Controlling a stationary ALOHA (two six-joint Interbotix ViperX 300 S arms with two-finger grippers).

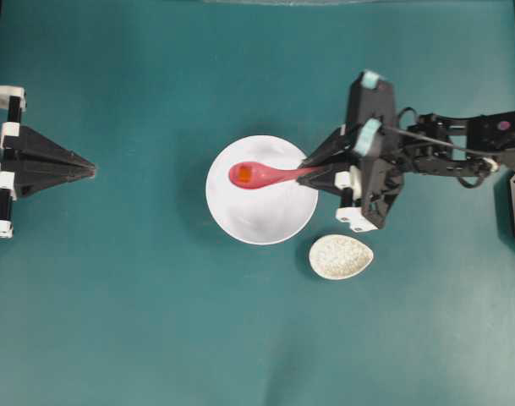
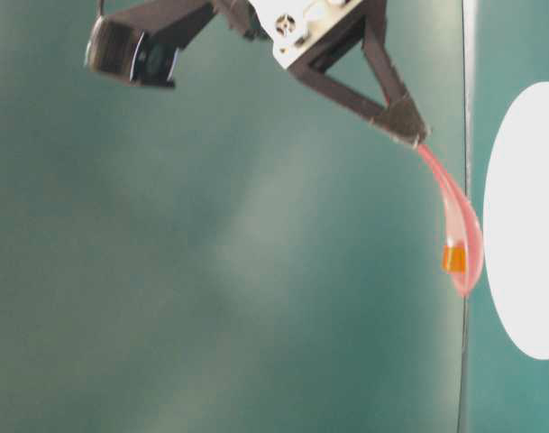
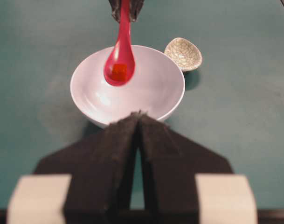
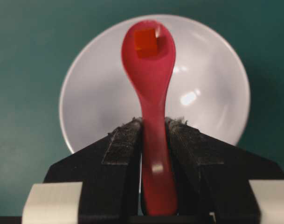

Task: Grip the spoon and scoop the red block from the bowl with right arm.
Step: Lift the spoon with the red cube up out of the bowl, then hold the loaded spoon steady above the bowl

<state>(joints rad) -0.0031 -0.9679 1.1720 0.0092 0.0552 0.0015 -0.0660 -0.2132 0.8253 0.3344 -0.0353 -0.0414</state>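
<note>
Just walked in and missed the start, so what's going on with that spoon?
The right pincer is clamped on the handle of the pink-red spoon and holds it over the white bowl. The small red block already sits in the spoon's scoop, and the left wrist view shows the scoop lifted clear of the bowl's inside. The left pincer is shut and empty, off at the left edge. A speckled dish lies beside the bowl.

Red block [image 1: 243, 173] in spoon [image 1: 261, 175], spoon above bowl [image 1: 261, 216], dish [image 1: 341, 257] beside bowl
</note>
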